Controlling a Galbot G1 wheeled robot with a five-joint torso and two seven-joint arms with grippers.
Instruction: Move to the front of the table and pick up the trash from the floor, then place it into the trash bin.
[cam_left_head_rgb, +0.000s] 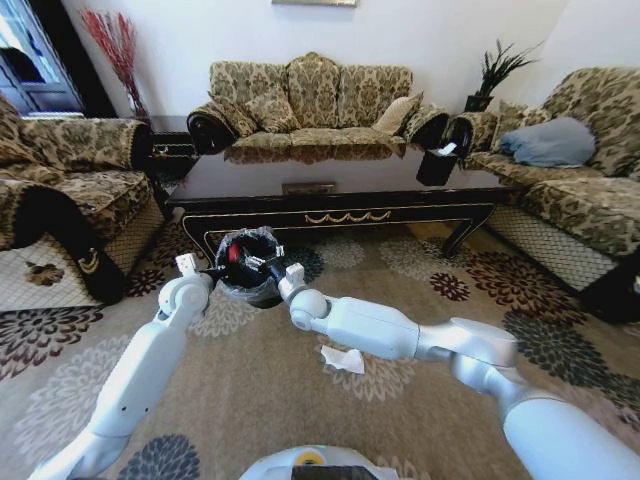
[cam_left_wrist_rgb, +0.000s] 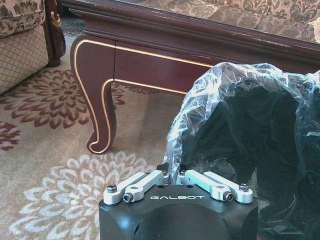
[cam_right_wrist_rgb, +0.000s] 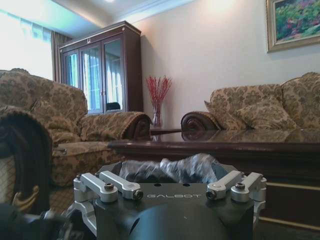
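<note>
Both claws meet at the black bin (cam_left_head_rgb: 247, 268), at twelve o'clock before the table (cam_left_head_rgb: 330, 215). The left claw (cam_left_wrist_rgb: 172, 176) pinches the bin's plastic liner (cam_left_wrist_rgb: 200, 100); the right claw (cam_left_head_rgb: 268, 266) is open. Pulling could tip the bin (paper scrap (cam_left_head_rgb: 342, 358) still lies at twelve to one o'clock).

Table rail (cam_left_head_rgb: 345, 215) just behind bin (cam_left_head_rgb: 243, 290)

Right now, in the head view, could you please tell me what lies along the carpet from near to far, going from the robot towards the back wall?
White paper scrap → trash bin with both grippers at its rim → coffee table → three-seat sofa.
</note>
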